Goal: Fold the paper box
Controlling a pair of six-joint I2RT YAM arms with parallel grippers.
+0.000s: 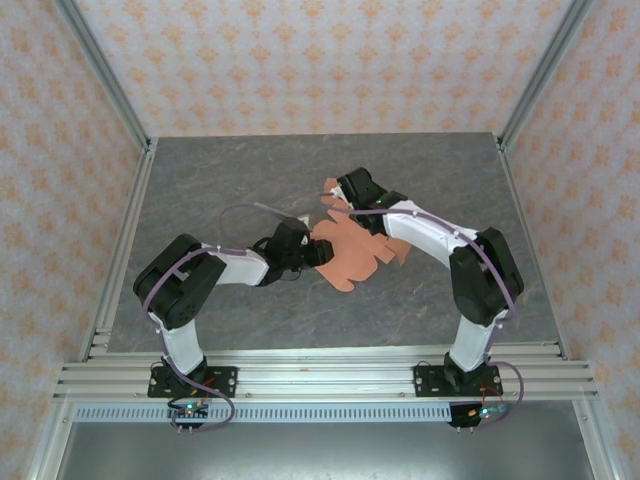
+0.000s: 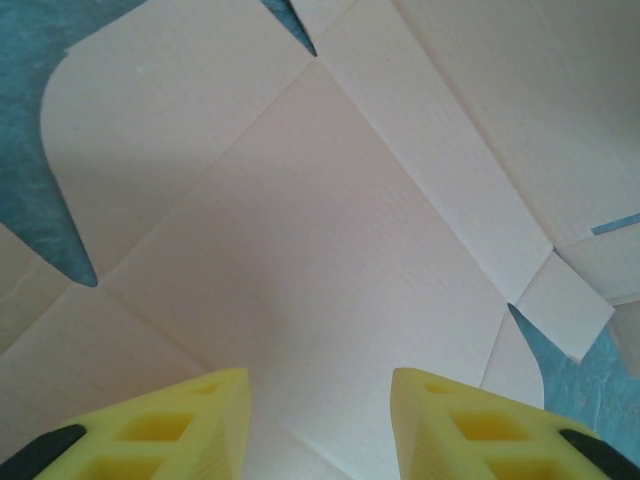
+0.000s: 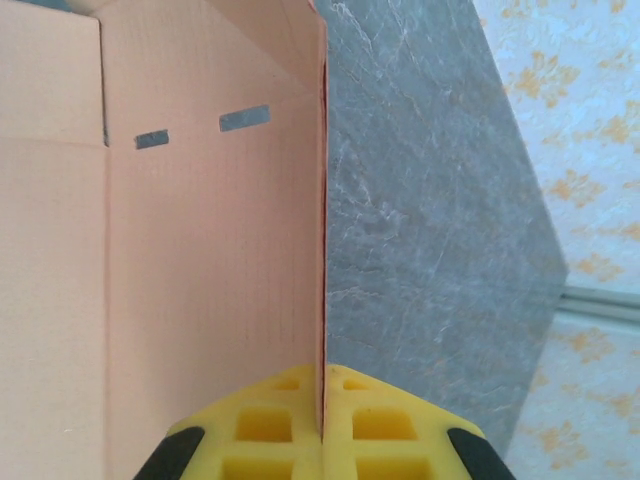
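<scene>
On grey table (image 1: 215, 170), paper box (image 1: 350, 255)

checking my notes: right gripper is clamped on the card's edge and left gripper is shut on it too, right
No: the left gripper is open over the paper box, as the left wrist view shows. The right gripper is clamped on its edge.

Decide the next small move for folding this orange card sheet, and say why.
Probably lower the left gripper, whose jaws stand apart above a flat panel, to pin the paper box beside a crease. The right gripper pinches one card edge, ready to fold.
</scene>
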